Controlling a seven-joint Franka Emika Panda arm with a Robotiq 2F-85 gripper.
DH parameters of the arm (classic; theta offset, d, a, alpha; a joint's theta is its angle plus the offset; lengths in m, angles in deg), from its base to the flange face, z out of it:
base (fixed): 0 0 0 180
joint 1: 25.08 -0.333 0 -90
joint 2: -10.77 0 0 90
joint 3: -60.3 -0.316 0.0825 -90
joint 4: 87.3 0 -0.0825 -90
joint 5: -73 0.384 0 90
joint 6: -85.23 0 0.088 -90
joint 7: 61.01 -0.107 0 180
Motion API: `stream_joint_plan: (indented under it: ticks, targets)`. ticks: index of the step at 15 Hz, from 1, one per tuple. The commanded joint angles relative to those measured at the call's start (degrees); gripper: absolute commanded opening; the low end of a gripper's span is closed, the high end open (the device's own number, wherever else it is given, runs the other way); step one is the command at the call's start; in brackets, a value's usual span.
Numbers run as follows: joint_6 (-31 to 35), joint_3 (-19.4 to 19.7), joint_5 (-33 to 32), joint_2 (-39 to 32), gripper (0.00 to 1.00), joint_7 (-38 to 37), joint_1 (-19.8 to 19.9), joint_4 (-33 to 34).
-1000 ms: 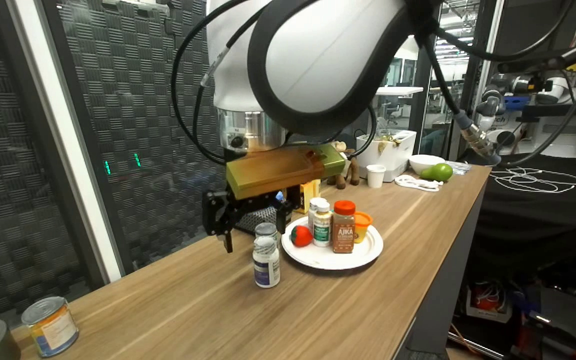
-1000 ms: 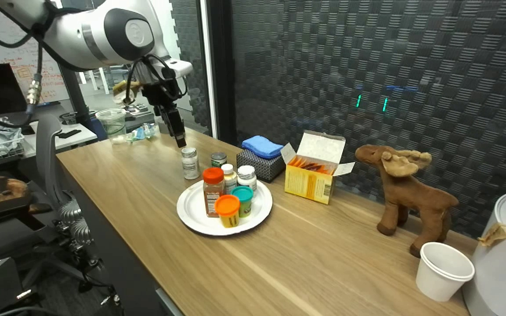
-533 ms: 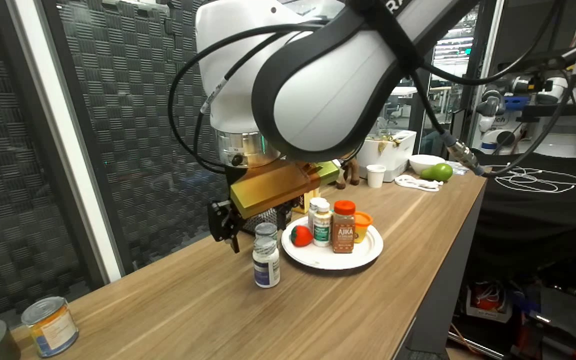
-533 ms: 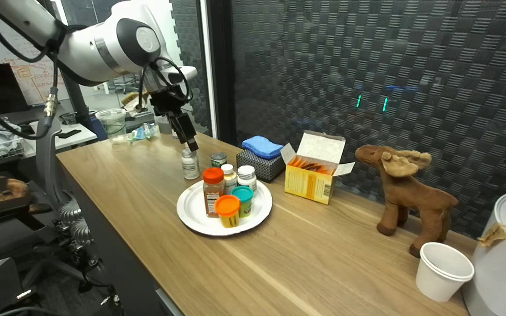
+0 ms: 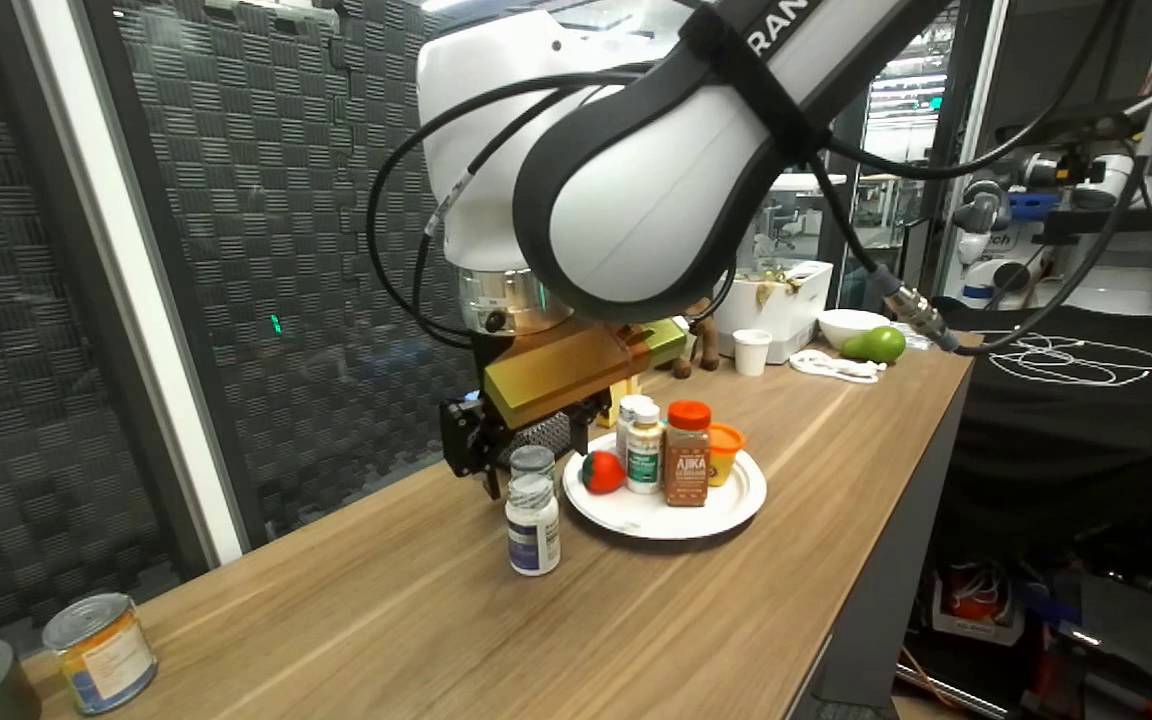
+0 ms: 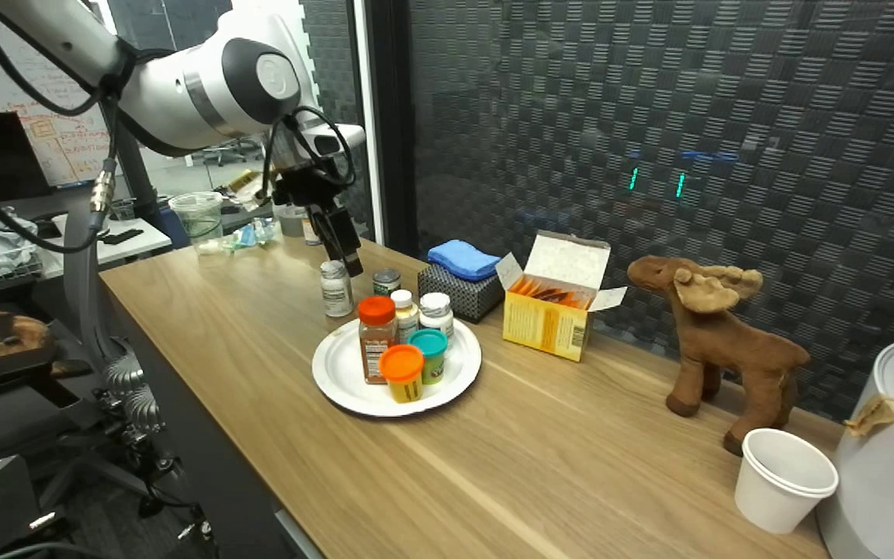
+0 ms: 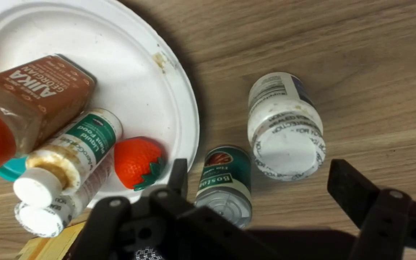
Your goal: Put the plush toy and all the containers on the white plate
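In an exterior view, the gripper (image 5: pixel 537 472) hangs over the wooden tabletop (image 5: pixel 416 620) with its jaws spread. Nearer the camera, a white supplement bottle (image 5: pixel 533 545) stands upright on the wood, a Boston can (image 5: pixel 533 457) behind it. Beside them sits the white plate (image 5: pixel 661 527), bearing a strawberry (image 5: pixel 603 472), a Liquid Plant Food bottle (image 5: pixel 644 462), a red-lidded Ajika jar (image 5: pixel 687 465), an orange-lidded tub (image 5: pixel 724 452) and a white-capped bottle (image 5: pixel 624 425). The robot arm (image 5: pixel 636 200) hides part of the plush moose (image 5: pixel 708 348), which stands beyond the plate near a paper cup (image 5: pixel 751 352). A duct tape roll (image 5: pixel 6 680) lies at the near end, a white bowl (image 5: pixel 848 325) at the far end.

In an exterior view, an open yellow box (image 6: pixel 544 330) of packets (image 6: pixel 548 292) stands beside a patterned box (image 6: pixel 459 295) topped with a blue cloth (image 6: pixel 462 260). The plush moose shows whole, upright on the tabletop, well apart from the plate. A teal-lidded tub (image 6: pixel 431 361) stands just behind the orange-lidded tub on the plate; the supplement bottle and the Boston can stand apart from each other on the tabletop. The gripper's tips are near the supplement bottle; contact cannot be told.

In the wrist view, the 2 fingertips (image 7: pixel 345 184) are wide apart. The Boston can shows between them, closer to the plate-side finger, with the supplement bottle just beside it.
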Motion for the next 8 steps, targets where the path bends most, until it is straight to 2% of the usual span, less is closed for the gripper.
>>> stream_joint_plan:
  ticks: [1,8]
  targets:
    - [-2.1,-0.5,3.3,-0.7,0.75,4.4,1.3,2.0]
    - [-2.7,-0.3,6.1,0.1,0.19,7.1,2.0,1.8]
